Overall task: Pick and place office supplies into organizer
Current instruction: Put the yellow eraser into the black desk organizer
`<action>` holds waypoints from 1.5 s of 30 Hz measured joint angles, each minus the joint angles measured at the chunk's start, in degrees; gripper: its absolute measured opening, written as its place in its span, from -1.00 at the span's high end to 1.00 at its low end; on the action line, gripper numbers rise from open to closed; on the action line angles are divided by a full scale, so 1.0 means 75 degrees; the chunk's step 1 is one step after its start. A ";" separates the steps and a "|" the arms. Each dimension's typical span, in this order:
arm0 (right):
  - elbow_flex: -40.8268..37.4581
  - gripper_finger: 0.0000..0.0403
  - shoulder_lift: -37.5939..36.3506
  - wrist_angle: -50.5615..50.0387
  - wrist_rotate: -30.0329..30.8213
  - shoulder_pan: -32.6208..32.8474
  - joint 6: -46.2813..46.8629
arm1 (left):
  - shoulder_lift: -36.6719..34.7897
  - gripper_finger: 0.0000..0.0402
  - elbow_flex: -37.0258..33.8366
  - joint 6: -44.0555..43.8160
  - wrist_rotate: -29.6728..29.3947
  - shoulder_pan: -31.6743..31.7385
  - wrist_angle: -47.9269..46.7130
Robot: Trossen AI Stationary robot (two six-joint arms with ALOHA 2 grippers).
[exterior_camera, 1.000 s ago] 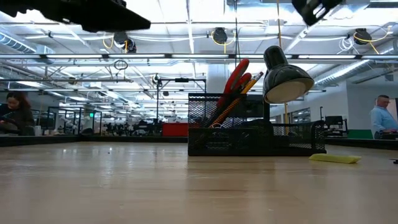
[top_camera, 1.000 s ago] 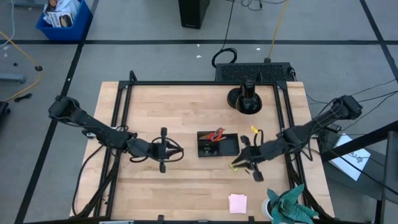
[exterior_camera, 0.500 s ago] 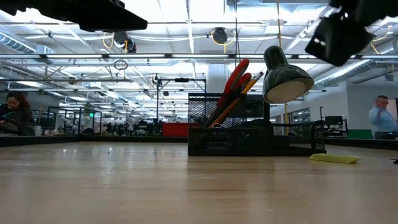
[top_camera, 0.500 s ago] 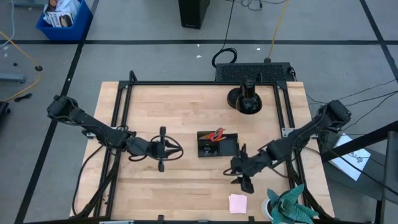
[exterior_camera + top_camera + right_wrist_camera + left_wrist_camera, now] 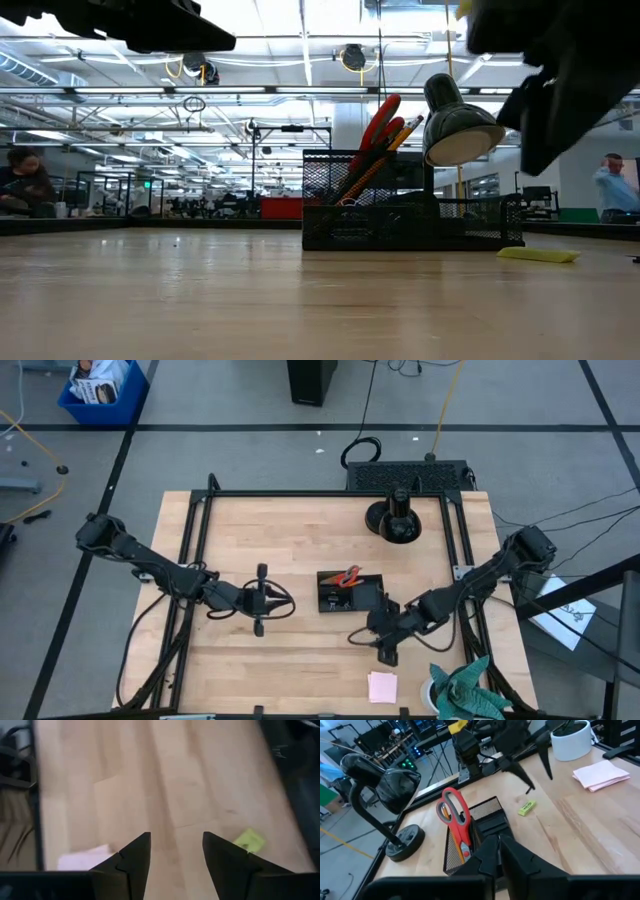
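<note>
Your right gripper (image 5: pixel 172 865) hangs above the bare table (image 5: pixel 300 550) with its fingers spread and nothing between them. The organizer (image 5: pixel 350 592) sits just beside it, toward the table's middle, with the red-handled scissors (image 5: pixel 456 817) standing in its mesh compartment. The small yellow-green piece (image 5: pixel 249 840) lies on the wood just ahead of the fingertips, off to one side. The pink sticky-note pad (image 5: pixel 381 687) lies near the table's front edge, a little apart from this gripper. Your left gripper (image 5: pixel 263 600) waits on the organizer's far side, fingers pressed together, pointing at it.
</note>
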 joint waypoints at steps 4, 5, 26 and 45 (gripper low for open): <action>0.0000 0.15 0.0098 -0.0334 0.0046 -0.0102 0.0511 | 0.0000 0.80 0.0000 -0.0020 -0.0019 0.0000 0.0050; 0.0000 0.15 0.0096 -0.0482 0.0058 -0.0111 0.0636 | 0.0000 0.80 0.0000 -0.0024 -0.0022 0.0000 0.0050; -0.0006 0.15 0.1091 -0.1053 0.0446 -0.0410 0.1176 | 0.0000 0.79 0.0000 -0.0210 -0.0039 0.0002 0.0038; 0.0010 0.18 0.1795 -0.0905 0.0545 -0.0215 0.1122 | 0.0000 0.79 0.0000 -0.0424 -0.0039 -0.0001 0.0047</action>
